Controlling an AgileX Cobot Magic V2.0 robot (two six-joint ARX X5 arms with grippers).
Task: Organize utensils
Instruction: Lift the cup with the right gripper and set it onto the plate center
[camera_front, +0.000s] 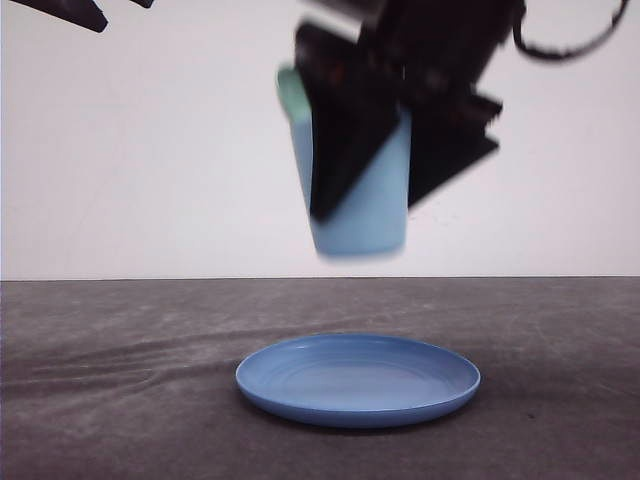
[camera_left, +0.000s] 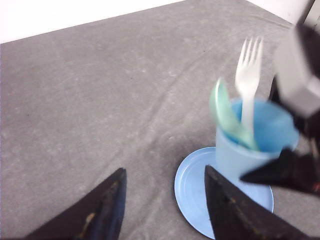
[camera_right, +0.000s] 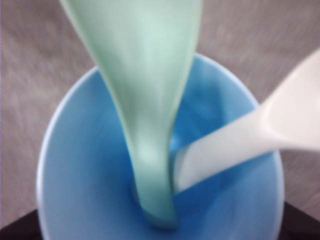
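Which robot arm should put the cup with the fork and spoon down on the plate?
Probably the right. The right gripper holds the light blue cup, with fork and spoon inside, in the air above the blue plate. The left gripper is open and empty.

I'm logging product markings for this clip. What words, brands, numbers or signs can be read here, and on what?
None can be read.
The cup, fork, spoon and plate show plain surfaces with no print.
The right gripper holding the cup is motion-blurred; any marking on it is unreadable.
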